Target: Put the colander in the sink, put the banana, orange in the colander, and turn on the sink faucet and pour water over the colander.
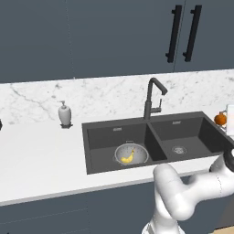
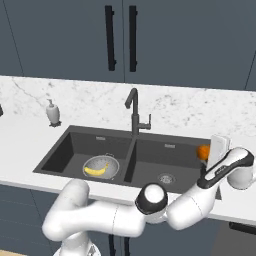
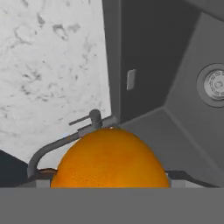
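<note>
End effector (image 2: pixel 214 150) jaws wide – round, dimpled orange (image 3: pixel 109 158) between.

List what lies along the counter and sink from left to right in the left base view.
Soap dispenser → colander holding the banana, in the left basin of the sink → sink faucet → drain of the right basin.

White counter (image 1: pixel 41 151) carries soap dispenser (image 1: pixel 65 114).
</note>
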